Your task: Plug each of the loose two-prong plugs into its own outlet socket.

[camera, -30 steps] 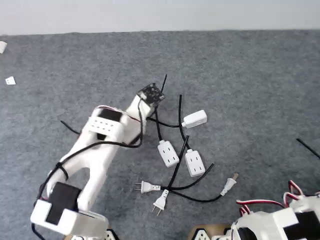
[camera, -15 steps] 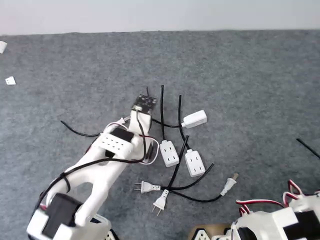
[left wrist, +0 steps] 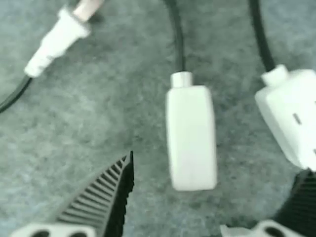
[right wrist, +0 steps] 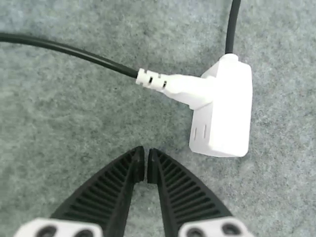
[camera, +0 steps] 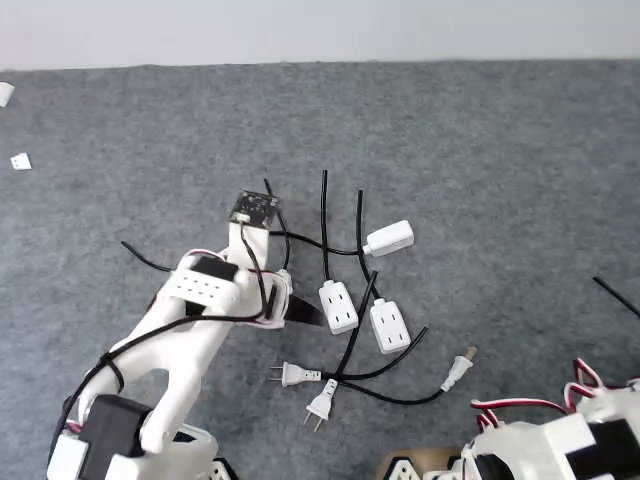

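Five white outlet sockets lie on the grey carpet: one [camera: 337, 305] in the middle, a second [camera: 390, 325] beside it, a third [camera: 390, 238] farther back, and one at each gripper. Loose two-prong plugs [camera: 295, 375] [camera: 322, 403] [camera: 458, 370] lie nearer the front on black cords. My left gripper [camera: 300, 312] sits just left of the middle socket. In the left wrist view it [left wrist: 213, 172] is open, with a socket [left wrist: 191, 136] lying between its fingers, untouched. My right gripper [right wrist: 146, 165] is shut on nothing, just short of a white socket [right wrist: 222, 113] with a plug [right wrist: 173, 86] pushed into it.
Black cords [camera: 360, 350] cross among the sockets and plugs. The right arm's white body [camera: 560, 445] sits at the front right corner. Small white scraps [camera: 20, 161] lie at the far left. Bare carpet spreads to the back and right.
The left arm has drawn back to the left and lowered, bringing its gripper beside the middle socket. A black cord now stands straight behind that socket. The right arm has not moved.
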{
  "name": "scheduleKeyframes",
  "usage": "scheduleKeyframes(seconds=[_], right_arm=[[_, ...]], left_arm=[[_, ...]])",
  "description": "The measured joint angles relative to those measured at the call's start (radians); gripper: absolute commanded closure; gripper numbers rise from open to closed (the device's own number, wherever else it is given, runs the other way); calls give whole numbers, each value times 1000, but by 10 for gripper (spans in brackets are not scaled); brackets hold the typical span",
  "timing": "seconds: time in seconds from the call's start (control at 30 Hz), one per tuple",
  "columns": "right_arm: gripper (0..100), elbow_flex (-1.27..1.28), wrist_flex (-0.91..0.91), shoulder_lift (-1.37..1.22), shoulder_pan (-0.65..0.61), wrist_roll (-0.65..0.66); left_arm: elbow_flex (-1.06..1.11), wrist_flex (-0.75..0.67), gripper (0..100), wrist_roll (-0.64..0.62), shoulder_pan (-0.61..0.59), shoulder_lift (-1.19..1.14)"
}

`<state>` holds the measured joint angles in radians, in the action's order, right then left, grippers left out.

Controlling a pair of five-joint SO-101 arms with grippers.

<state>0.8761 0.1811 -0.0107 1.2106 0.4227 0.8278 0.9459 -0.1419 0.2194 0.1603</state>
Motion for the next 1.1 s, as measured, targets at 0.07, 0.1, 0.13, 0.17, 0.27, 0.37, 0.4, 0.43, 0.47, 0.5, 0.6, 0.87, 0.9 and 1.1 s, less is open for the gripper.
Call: scheduleKeyframes(seconds=[0.07,0.1,0.13,0.17,0.27,0.37,0.4,0.43,0.47,0.5,0.6,0.87,0.9,1.1], right_arm=[[979,0,0,0,0,14],[979,0,0,0,0,17],[979,0,0,0,0,20],[979,0,0,0,0,23],[979,0,0,0,0,23],[979,0,0,0,0,23],[979,0,0,0,0,23],[979,0,0,0,0,23],[979,0,0,0,0,23],[979,0,0,0,0,23],[979,0,0,0,0,23],[979,0,0,0,0,23],[979,0,0,0,0,23],[979,0,0,0,0,23]], left_arm=[[-61,49,556,46,-35,0],[-95,81,588,74,-55,0],[-129,112,636,104,-72,0],[-163,143,699,141,-86,0],[-238,221,923,282,-84,0],[-284,264,977,377,-34,0],[-295,269,974,385,-14,0],[-299,272,980,388,8,0],[-301,273,987,390,26,0],[-302,273,987,390,48,0],[-304,267,987,390,121,0],[-204,44,987,299,207,-97],[-204,21,987,287,207,-130],[-256,-3,987,269,161,-252]])
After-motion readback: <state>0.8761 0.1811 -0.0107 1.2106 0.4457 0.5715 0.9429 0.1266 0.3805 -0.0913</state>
